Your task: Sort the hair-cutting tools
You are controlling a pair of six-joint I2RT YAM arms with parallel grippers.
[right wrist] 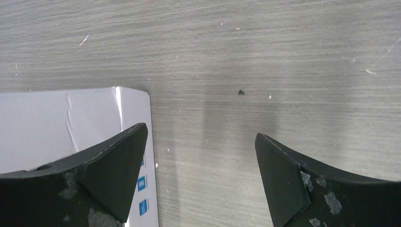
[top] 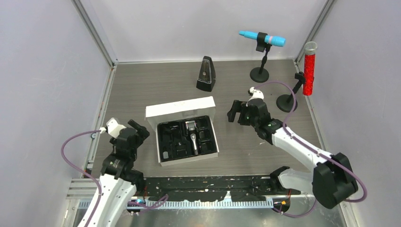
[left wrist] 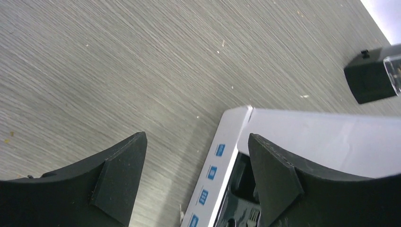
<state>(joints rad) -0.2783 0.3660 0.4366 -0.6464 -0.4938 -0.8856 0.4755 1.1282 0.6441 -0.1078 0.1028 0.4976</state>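
Shows the clipper [top: 192,135] lying in the black insert [top: 166,142] of the open white box [top: 177,109] at mid-worktop [top: 142,85]; other compartments too dark to read. Finds the left tool [top: 139,128] released and empty, just beside the box's left edge. Finds the right tool [top: 232,111] likewise spread wide, empty, near the lid's right end.
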